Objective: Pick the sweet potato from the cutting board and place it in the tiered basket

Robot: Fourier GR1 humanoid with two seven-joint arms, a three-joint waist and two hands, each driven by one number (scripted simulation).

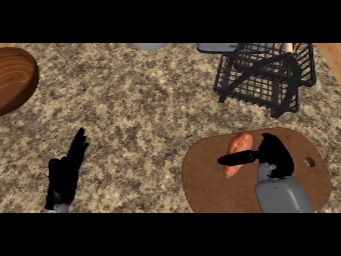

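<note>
On the cutting board (pixel 217 190) lies the sweet potato (pixel 236 151), probably stiff, fairly heavy, best grasped mid-body; the right robot hand (pixel 265 156) spreads beside it, thumb across it, not yet closed.

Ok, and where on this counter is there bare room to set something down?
The widest bare stretch lies mid-counter, between the wooden bowl, the tiered basket and the cutting board. It is crowded on the board, where the right hand meets the sweet potato. The left hand rests lower left.
</note>
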